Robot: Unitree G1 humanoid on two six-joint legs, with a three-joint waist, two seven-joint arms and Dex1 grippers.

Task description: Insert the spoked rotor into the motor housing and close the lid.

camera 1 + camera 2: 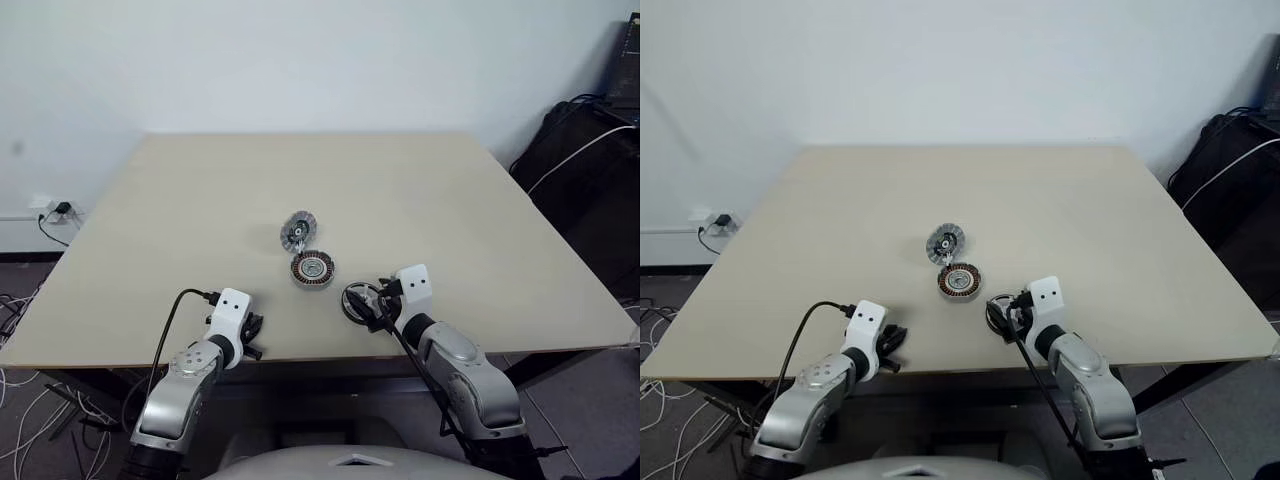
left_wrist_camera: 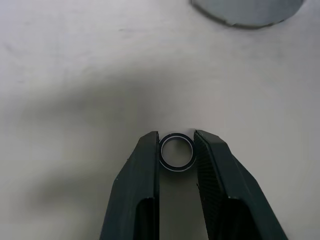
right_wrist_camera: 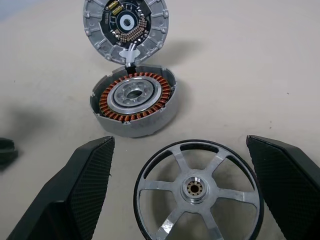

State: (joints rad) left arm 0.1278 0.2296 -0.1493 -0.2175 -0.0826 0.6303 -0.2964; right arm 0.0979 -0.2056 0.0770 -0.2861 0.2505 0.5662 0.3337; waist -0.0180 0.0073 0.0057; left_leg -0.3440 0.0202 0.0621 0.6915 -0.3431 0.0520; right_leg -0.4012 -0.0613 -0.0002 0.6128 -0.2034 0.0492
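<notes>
Two wide-open fingers of the right gripper [image 3: 182,200] were seen flanking the flat-lying spoked rotor [image 3: 197,189], lower centre, just short of the motor housing [image 3: 134,102], while the left gripper [image 2: 175,155] was pinched around a small ring [image 2: 176,152].

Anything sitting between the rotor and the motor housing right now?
Nothing: in the right wrist view only bare table separates the spoked rotor from the motor housing. The rotor lies between the right end effector's open fingers.

No readable text, labels or numbers anywhere.
</notes>
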